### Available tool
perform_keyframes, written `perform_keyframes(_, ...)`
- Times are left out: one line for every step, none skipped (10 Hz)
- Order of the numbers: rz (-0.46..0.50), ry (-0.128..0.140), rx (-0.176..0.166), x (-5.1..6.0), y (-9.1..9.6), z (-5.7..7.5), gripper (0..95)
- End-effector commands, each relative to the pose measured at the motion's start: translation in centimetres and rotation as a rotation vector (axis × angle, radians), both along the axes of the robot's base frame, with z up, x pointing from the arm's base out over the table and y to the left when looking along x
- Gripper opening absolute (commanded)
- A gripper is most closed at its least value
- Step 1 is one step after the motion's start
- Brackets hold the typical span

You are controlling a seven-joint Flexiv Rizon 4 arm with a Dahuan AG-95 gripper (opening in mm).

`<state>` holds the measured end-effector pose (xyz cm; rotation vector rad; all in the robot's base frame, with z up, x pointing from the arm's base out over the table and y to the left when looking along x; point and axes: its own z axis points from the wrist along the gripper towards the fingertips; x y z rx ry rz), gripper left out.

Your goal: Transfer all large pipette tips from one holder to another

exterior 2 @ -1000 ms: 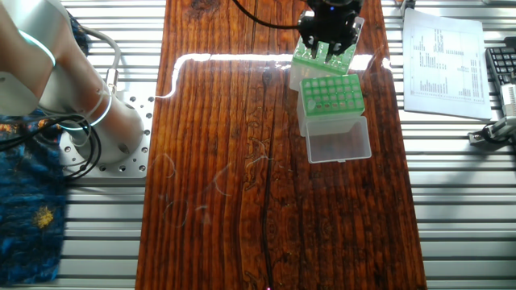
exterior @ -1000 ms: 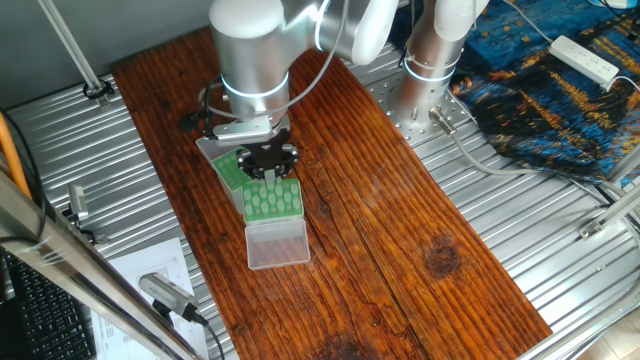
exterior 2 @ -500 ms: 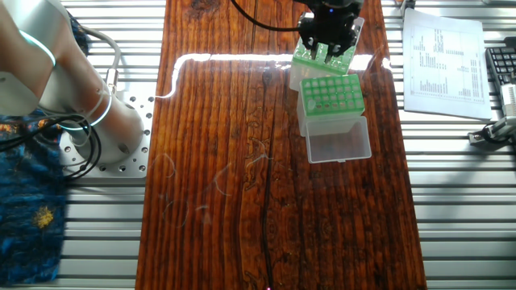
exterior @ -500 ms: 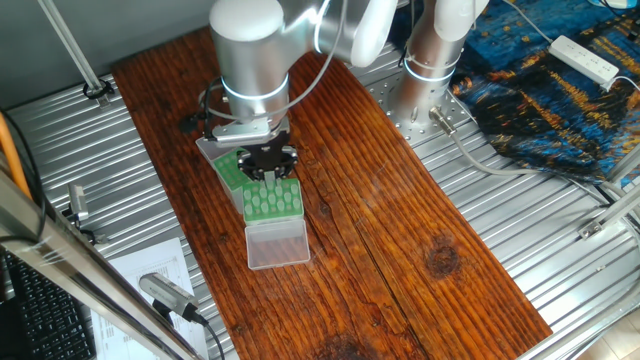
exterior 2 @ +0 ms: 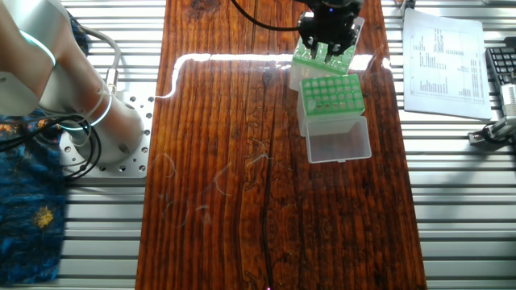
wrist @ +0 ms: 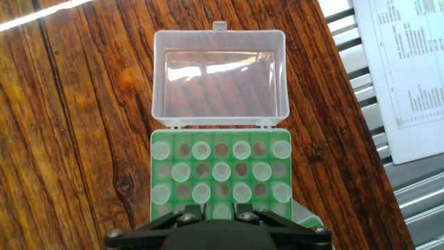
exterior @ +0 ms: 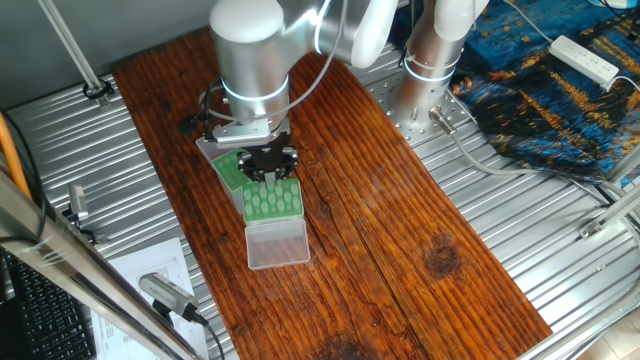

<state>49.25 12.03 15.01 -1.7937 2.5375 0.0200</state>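
Looking along the fingers, I see a green holder with several large pipette tips standing wide end up, scattered among bare holes. Its clear lid lies open beyond it. My gripper is at the holder's near row. Its two dark fingers press close on either side of one pale tip, which still sits in the rack. From the side, the gripper hangs low where this holder meets a second green holder. The gripper hides part of that second holder.
The open lid sticks out over the wooden board toward its middle. A printed sheet lies on the metal slats beside the board. The arm's base stands on the far side, near a blue cloth and a power strip.
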Motion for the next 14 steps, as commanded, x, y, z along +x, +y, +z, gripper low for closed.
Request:
perform_keyframes(-0.001, 0.000, 0.000, 0.0, 0.0, 0.0, 0.0)
perform_keyframes(-0.004, 0.000, 0.001, 0.0, 0.0, 0.1, 0.0)
perform_keyframes(-0.003, 0.000, 0.001, 0.0, 0.0, 0.1, 0.0)
perform_keyframes(-0.001, 0.000, 0.001, 0.0, 0.0, 0.1, 0.0)
perform_keyframes(0.002, 0.000, 0.001, 0.0, 0.0, 0.2, 0.0)
perform_keyframes(0.004, 0.000, 0.002, -0.1, -0.1, 0.4, 0.0)
perform_keyframes(0.004, 0.001, 0.008, -0.1, -0.1, 0.7, 0.0)
perform_keyframes(0.005, 0.001, 0.010, -0.2, -0.1, 1.0, 0.0)
perform_keyframes(0.006, 0.000, 0.014, -0.3, -0.2, 1.5, 0.0)
perform_keyframes(0.009, 0.000, 0.019, -0.3, -0.3, 1.7, 0.0)
perform_keyframes(0.011, 0.000, 0.023, -0.4, -0.3, 2.1, 0.0)
perform_keyframes(0.012, 0.000, 0.026, -0.4, -0.3, 2.3, 0.0)
perform_keyframes(0.016, 0.000, 0.028, -0.5, -0.2, 2.5, 0.0)
perform_keyframes(0.018, 0.000, 0.027, -0.6, -0.1, 2.9, 0.0)
